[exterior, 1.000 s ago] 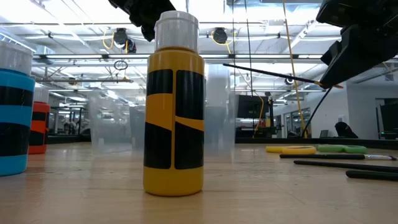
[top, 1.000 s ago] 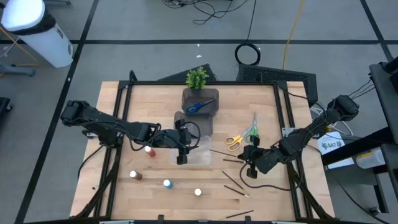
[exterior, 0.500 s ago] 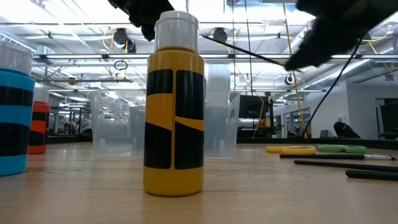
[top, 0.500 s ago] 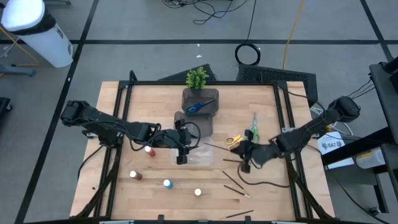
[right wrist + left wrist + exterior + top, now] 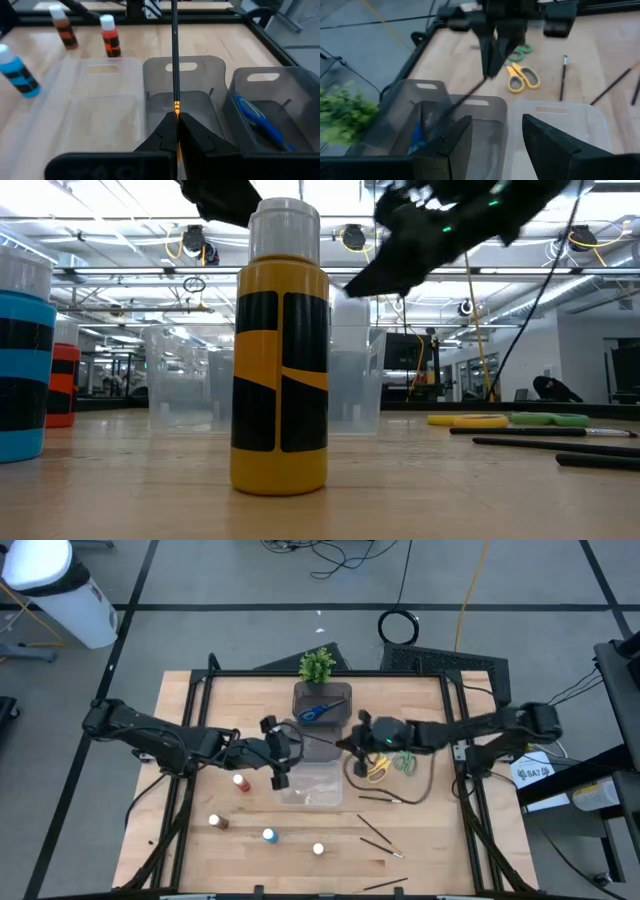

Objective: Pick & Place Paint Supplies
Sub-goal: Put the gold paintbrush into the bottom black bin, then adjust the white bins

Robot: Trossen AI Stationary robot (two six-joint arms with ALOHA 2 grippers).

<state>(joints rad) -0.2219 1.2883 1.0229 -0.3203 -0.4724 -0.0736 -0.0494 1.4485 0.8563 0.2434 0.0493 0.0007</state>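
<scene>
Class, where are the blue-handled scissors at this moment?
In the high view the blue scissors lie inside the dark bin at the table's far middle, just in front of the potted plant.

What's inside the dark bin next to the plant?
The dark bin holds blue scissors, seen also from above. Its near corner is hidden behind the right tool, so more could lie there.

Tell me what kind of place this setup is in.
Probably a robotics lab or workshop in an industrial hall. The low view shows exposed ceiling beams with hanging lights; the high view shows a framed wooden table on grey floor marked with tape lines, and loose cables running across that floor.
</scene>
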